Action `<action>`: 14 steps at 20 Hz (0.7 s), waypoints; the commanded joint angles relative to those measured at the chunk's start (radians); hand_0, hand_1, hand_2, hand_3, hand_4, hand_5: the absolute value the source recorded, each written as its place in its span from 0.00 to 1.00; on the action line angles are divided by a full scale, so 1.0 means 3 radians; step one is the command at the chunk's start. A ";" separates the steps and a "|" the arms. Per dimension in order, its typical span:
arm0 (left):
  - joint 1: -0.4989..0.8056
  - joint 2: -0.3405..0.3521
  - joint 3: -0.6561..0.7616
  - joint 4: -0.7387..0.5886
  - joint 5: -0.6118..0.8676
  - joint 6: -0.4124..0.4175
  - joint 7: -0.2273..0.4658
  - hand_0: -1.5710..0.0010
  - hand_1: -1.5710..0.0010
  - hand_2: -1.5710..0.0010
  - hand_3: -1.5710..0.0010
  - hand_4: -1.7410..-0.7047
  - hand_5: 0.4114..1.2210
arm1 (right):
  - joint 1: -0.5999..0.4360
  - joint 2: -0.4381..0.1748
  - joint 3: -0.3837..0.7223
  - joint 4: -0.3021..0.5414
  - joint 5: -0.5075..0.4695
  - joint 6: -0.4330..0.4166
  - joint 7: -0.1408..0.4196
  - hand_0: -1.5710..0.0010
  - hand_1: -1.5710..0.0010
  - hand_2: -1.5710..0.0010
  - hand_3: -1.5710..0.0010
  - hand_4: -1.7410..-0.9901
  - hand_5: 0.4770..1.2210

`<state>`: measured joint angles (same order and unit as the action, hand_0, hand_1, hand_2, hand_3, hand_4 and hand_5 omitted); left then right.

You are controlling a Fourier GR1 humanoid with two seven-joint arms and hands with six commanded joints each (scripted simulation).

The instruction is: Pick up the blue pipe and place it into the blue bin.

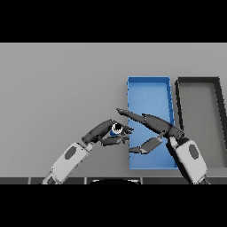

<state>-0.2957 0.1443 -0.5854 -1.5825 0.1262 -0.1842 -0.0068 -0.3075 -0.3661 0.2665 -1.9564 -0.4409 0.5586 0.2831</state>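
In the head view we see the left hand (103, 133) with fingers curled round the blue pipe (116, 129) — it is held just beside the left wall of the blue bin (148, 88). The right hand (153, 125) is spread over the bin, fingers straight. A black bin (198, 80) stands right of it.

The left arm is reaching in from the lower left, and the left hand (103, 133) is curling its fingers and thumb around a small object. The right arm is coming from the lower right; the right hand (153, 126) is stretching its fingers straight toward the left, with the thumb hanging below.
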 commanded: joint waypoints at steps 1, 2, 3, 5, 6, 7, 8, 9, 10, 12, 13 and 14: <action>0.0014 0.0012 -0.0015 -0.0033 -0.0011 -0.0013 -0.0048 0.00 0.00 0.00 0.08 0.01 1.00 | -0.0056 0.0010 0.0027 0.0012 -0.0006 0.0045 -0.0018 1.00 1.00 1.00 1.00 0.58 0.03; 0.0045 0.0011 -0.0026 -0.0031 -0.0011 -0.0035 -0.0117 0.00 0.00 0.00 0.06 0.07 1.00 | -0.0134 0.0054 0.0085 0.0044 0.0020 0.0057 0.0017 1.00 1.00 1.00 1.00 0.60 0.03; 0.0009 0.0023 0.0012 -0.0013 0.0010 -0.0050 -0.0101 0.00 0.00 0.00 0.05 0.11 1.00 | -0.0191 0.0104 0.0140 0.0085 0.0076 0.0087 0.0028 1.00 1.00 1.00 1.00 0.63 0.04; 0.0025 0.0026 0.0007 0.0009 0.0032 -0.0096 -0.0108 0.00 0.00 0.00 0.03 0.17 1.00 | -0.0392 0.0202 0.0217 0.0201 0.0127 0.0088 0.0131 1.00 1.00 1.00 1.00 0.65 0.06; 0.0019 0.0033 0.0018 0.0028 0.0030 -0.0113 -0.0089 0.00 0.00 0.00 0.03 0.19 1.00 | -0.0433 0.0259 0.0259 0.0241 0.0182 0.0077 0.0158 1.00 1.00 1.00 1.00 0.66 0.06; -0.0001 -0.0005 0.0006 0.0072 -0.0017 -0.0115 -0.0087 0.00 0.00 0.00 0.02 0.21 1.00 | -0.0524 0.0305 0.0273 0.0318 0.0179 0.0091 0.0194 1.00 1.00 1.00 1.00 0.68 0.05; -0.0010 -0.0005 0.0017 0.0089 -0.0051 -0.0137 -0.0137 0.00 0.00 0.00 0.02 0.22 1.00 | -0.0508 0.0362 0.0337 0.0325 0.0215 0.0073 0.0170 1.00 1.00 1.00 1.00 0.70 0.04; 0.0020 0.0008 0.0023 0.0092 -0.0067 -0.0149 -0.0164 0.00 0.00 0.00 0.01 0.23 1.00 | -0.0553 0.0408 0.0373 0.0383 0.0243 0.0080 0.0197 1.00 1.00 1.00 1.00 0.71 0.04; 0.0005 -0.0016 0.0027 0.0092 -0.0097 -0.0149 -0.0193 0.00 0.00 0.00 0.01 0.25 1.00 | -0.0552 0.0411 0.0387 0.0382 0.0208 0.0087 0.0187 1.00 1.00 1.00 1.00 0.71 0.03; -0.0008 -0.0042 0.0053 0.0109 -0.0080 -0.0126 -0.0108 0.00 0.00 0.00 0.01 0.21 1.00 | -0.0737 0.0477 0.0405 0.0506 0.0155 0.0078 0.0318 0.99 0.98 0.96 0.98 0.67 0.02; -0.0023 -0.0056 0.0061 0.0095 -0.0082 -0.0120 -0.0113 0.00 0.00 0.00 0.18 0.17 1.00 | -0.0796 0.0508 0.0431 0.0576 0.0181 0.0119 0.0319 0.93 0.91 0.90 0.93 0.60 0.01; -0.0035 -0.0027 0.0028 0.0090 -0.0192 -0.0069 -0.0027 0.00 0.00 0.00 0.24 0.13 1.00 | -0.0834 0.0535 0.0448 0.0617 0.0201 0.0136 0.0360 0.83 0.81 0.80 0.84 0.52 0.00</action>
<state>-0.3064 0.1363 -0.5772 -1.5555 0.0683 -0.2066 -0.0174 -0.5579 -0.2052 0.4010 -1.7711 -0.3799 0.5992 0.3946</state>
